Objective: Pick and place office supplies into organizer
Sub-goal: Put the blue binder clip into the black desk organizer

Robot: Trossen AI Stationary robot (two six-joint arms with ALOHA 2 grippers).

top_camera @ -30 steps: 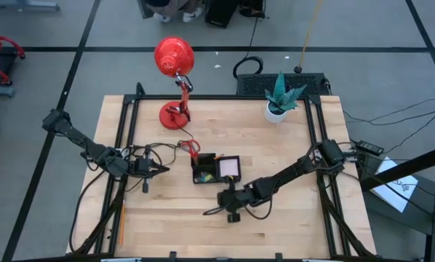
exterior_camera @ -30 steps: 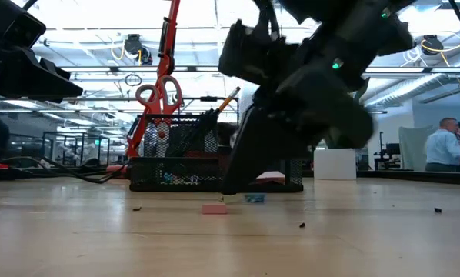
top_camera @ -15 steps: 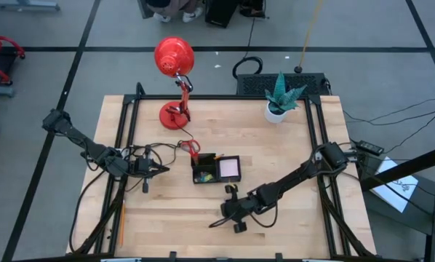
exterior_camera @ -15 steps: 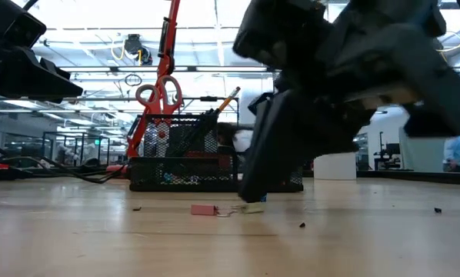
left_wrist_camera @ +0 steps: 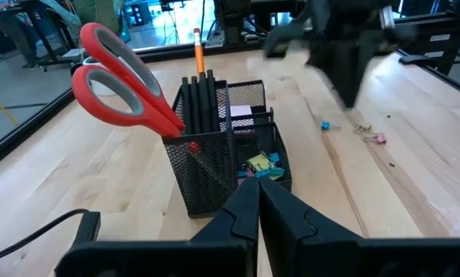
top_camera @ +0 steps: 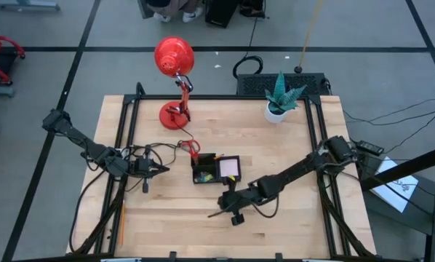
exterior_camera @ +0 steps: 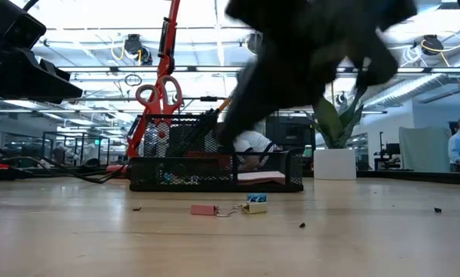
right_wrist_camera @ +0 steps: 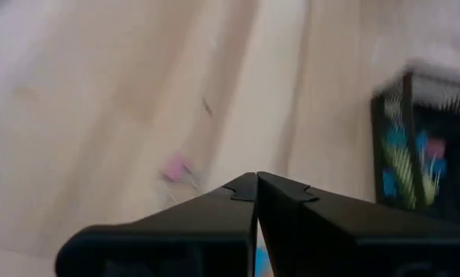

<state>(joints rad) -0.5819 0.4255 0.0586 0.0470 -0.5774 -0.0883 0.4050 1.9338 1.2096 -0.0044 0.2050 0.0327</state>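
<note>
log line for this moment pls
right gripper: shut, empty, above loose clips | left gripper: shut, idle beside organizer

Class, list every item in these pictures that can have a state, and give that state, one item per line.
Left end effector: shut, empty, left of the organizer.
Right end effector: shut, empty, above loose clips.
Organizer: upright, partly filled.
Scissors: closed, standing in organizer.
Pink clip: loose on table.
Blue clip: loose on table.

Clips (exterior_camera: 222, 208) seemingly before organizer (exterior_camera: 215, 171)
</note>
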